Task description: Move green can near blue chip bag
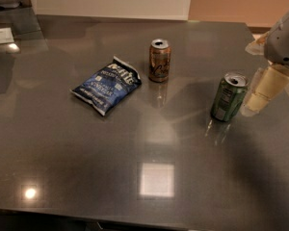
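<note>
The green can (229, 96) stands upright on the dark grey table (154, 177), at the right. The blue chip bag (107, 84) lies flat left of centre, well apart from the can. My gripper (261, 91) comes in from the right edge and hangs just to the right of the green can, close beside it at about its height. The can stands free on the table.
A brown-orange can (159, 60) stands upright between the bag and the green can, nearer the back. A white card (1, 35) and a pale object lie at the far left corner. The table's right edge runs just behind my gripper.
</note>
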Tool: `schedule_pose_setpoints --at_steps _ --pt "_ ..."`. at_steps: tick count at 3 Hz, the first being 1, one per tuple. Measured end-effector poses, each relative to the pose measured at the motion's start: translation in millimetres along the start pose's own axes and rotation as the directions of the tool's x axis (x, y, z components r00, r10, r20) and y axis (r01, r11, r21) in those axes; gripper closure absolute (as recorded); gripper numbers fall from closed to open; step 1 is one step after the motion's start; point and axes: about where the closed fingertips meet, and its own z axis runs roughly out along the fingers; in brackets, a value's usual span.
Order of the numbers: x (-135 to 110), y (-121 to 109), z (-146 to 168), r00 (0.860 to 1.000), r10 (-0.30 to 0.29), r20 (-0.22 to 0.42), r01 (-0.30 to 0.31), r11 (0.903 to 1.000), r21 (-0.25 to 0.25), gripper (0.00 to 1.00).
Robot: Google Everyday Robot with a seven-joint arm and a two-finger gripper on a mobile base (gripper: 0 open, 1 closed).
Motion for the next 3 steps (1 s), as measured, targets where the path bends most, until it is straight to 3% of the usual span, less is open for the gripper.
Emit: schedule_pose_setpoints --at_steps 1,3 --pt "0 -5 15 0.999 0.003 0.045 -0.003 0.9999 -0.016 0.0" --pt "4 -10 37 0.997 0.018 0.077 -0.015 0.9994 -0.031 0.0"
